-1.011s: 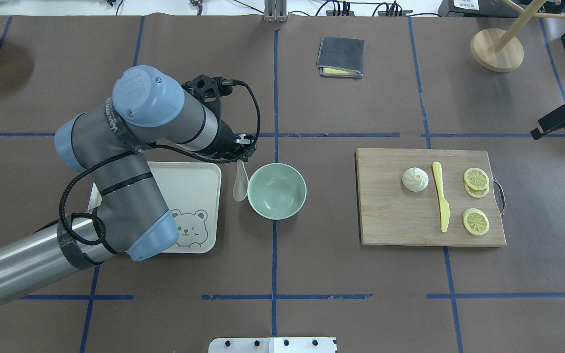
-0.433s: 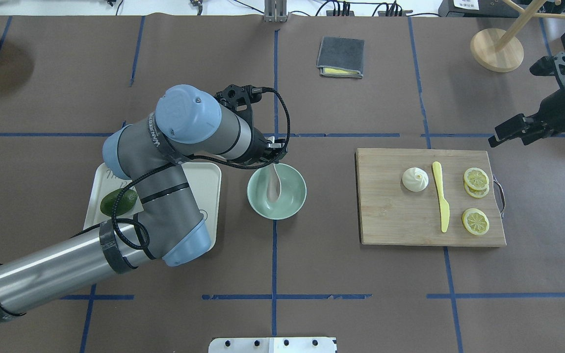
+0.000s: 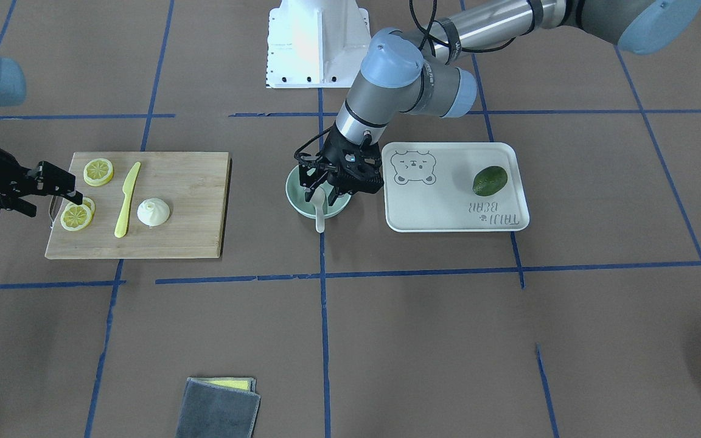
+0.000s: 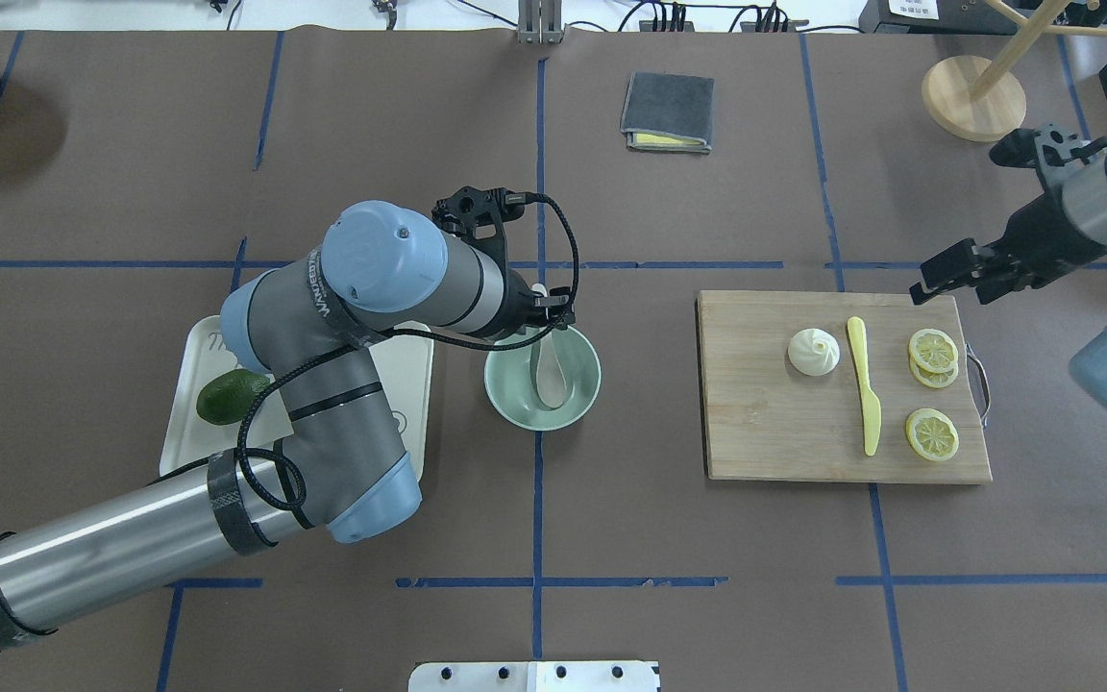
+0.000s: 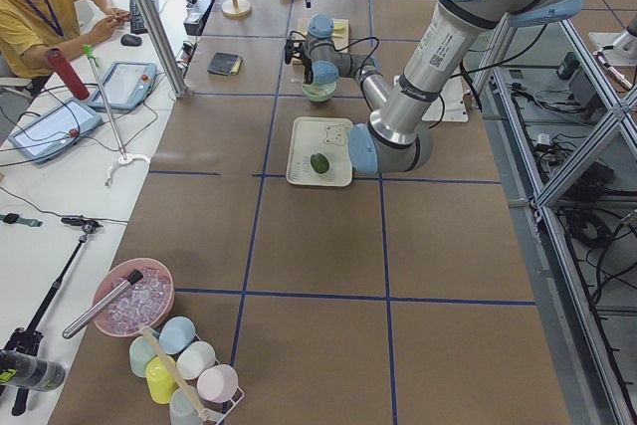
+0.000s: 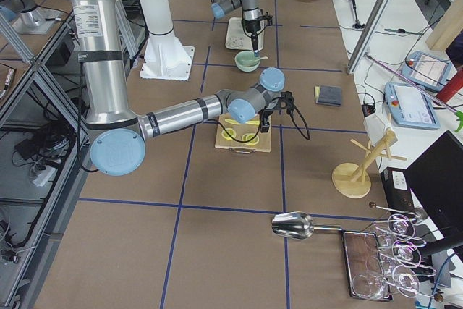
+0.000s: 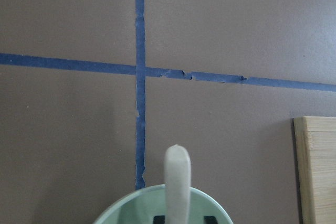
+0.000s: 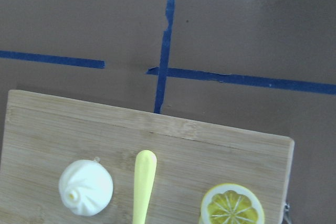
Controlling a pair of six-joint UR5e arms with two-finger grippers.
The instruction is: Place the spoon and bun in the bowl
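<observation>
The whitish spoon (image 4: 552, 375) is between the fingers of my left gripper (image 4: 546, 322), which is opening to let go of its handle over the far rim of the mint-green bowl (image 4: 501, 389). The scoop end is down inside the bowl. The handle tip sticks out past the rim in the front view (image 3: 320, 222) and the left wrist view (image 7: 177, 177). The white pleated bun (image 4: 813, 352) lies on the wooden cutting board (image 4: 765, 432); the right wrist view shows it too (image 8: 85, 187). My right gripper (image 4: 946, 281) is open and empty above the board's far right edge, apart from the bun.
A yellow knife (image 4: 864, 384) and lemon slices (image 4: 933, 351) lie on the board right of the bun. A bear tray (image 4: 414, 384) with a green avocado (image 4: 232, 397) sits left of the bowl. A grey cloth (image 4: 667, 112) and a wooden stand (image 4: 973, 96) are at the back.
My left gripper carried the spoon from beside the bowl to over it and lowered the scoop end inside. My right arm came in from the right edge toward the cutting board.
</observation>
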